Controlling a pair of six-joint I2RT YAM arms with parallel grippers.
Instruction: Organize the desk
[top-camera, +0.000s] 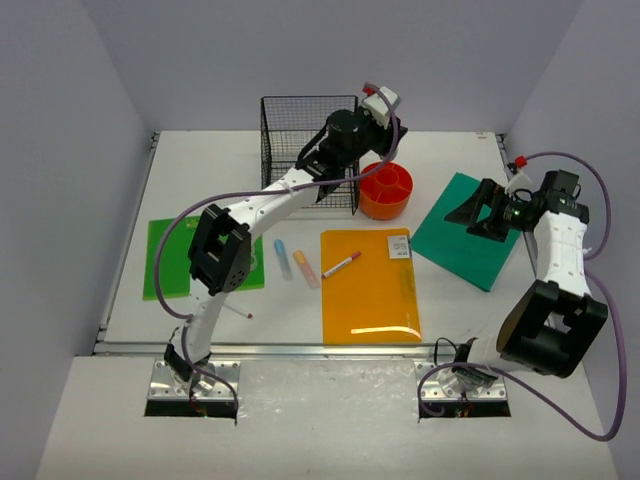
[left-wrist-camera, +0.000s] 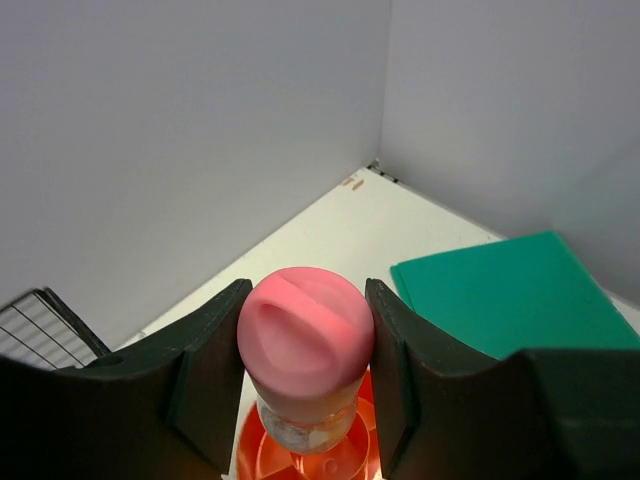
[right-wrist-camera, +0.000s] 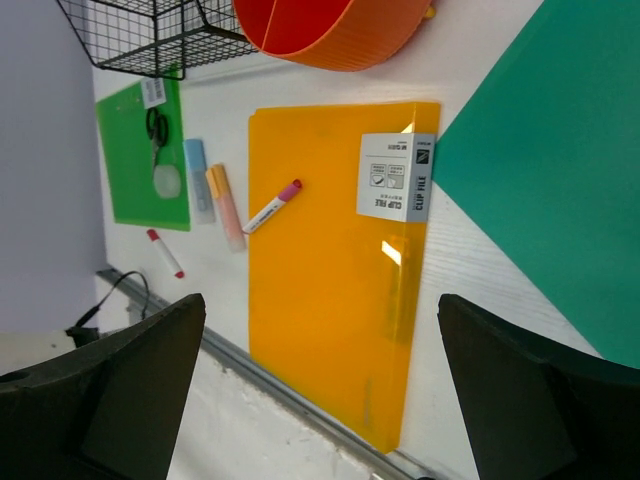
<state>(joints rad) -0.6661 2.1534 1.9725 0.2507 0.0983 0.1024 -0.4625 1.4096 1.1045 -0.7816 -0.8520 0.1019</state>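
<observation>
The white desk (top-camera: 460, 315) carries an orange file folder (top-camera: 370, 290) in the middle, a green folder (top-camera: 462, 235) at the right and a green sheet (top-camera: 165, 262) at the left. My left gripper (top-camera: 383, 150) hangs over the round orange tray (top-camera: 388, 190). In the left wrist view it (left-wrist-camera: 307, 292) is shut on a pink-capped tube (left-wrist-camera: 305, 330) with a clear body, held above the tray (left-wrist-camera: 270, 455). My right gripper (top-camera: 468, 208) hovers over the green folder. In the right wrist view it (right-wrist-camera: 320, 300) is open and empty.
A black wire-mesh rack (top-camera: 300, 140) stands left of the tray. A blue highlighter (top-camera: 283, 258), an orange highlighter (top-camera: 305, 268) and a small red-capped pen (top-camera: 240, 312) lie left of the orange folder. A pink-capped pen (top-camera: 341, 264) lies on the folder. Scissors (right-wrist-camera: 158, 125) lie on the green sheet. A silver rail (right-wrist-camera: 300, 400) runs along the near edge.
</observation>
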